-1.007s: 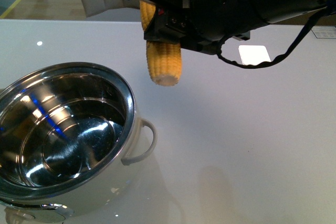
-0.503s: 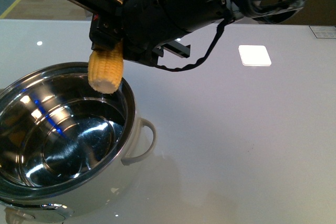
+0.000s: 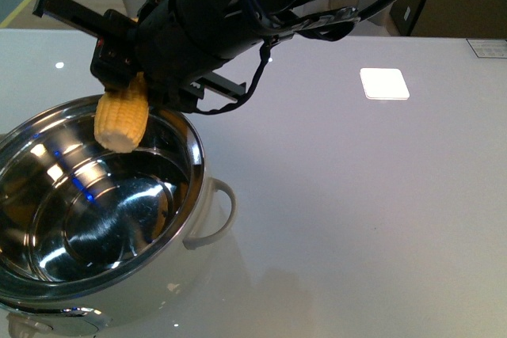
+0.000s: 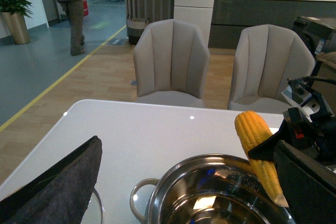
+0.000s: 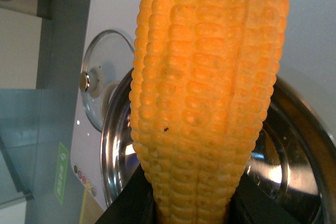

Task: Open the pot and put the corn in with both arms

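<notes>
A: Logging item one: corn (image 3: 120, 120), blunt end down, was clamped in the jaws of the right gripper (image 3: 127, 77). In the front view it hung above the pot (image 3: 196, 148), at about the 1 o'clock part of the rim and not yet inside.

B: Item two: left gripper (image 4: 186, 150), whose jaws stood wide apart and empty. The lid (image 5: 105, 61) lay on the bench (image 3: 356, 195) just beside the pot, so opening was judged done.

A: Handling note: the cob sat close to the rim. It was best carried toward 7 o'clock, over the pot's centre, then lowered well in before release. A high drop risked a bounce.
</notes>
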Controlling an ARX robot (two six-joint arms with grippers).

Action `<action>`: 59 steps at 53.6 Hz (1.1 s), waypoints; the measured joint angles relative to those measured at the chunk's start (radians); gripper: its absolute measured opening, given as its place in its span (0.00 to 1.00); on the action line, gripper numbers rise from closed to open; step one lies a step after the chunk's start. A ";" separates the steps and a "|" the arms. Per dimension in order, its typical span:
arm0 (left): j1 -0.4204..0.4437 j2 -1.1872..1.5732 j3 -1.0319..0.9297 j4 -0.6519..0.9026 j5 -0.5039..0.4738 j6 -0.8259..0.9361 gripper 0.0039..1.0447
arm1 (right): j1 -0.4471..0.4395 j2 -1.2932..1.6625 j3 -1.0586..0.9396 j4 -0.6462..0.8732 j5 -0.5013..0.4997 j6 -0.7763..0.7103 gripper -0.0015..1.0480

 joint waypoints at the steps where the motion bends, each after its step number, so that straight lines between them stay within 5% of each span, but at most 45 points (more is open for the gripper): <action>1: 0.000 0.000 0.000 0.000 0.000 0.000 0.93 | 0.005 0.002 0.000 -0.004 0.000 0.000 0.19; 15: 0.000 0.000 0.000 0.000 0.000 0.000 0.93 | 0.050 0.011 -0.005 -0.039 -0.008 -0.021 0.19; 37: 0.000 0.000 0.000 0.000 0.000 0.000 0.93 | 0.040 0.011 -0.050 -0.040 -0.013 -0.027 0.93; 59: 0.000 0.000 0.000 0.000 0.000 0.000 0.93 | -0.164 -0.208 -0.284 0.166 0.005 0.031 0.92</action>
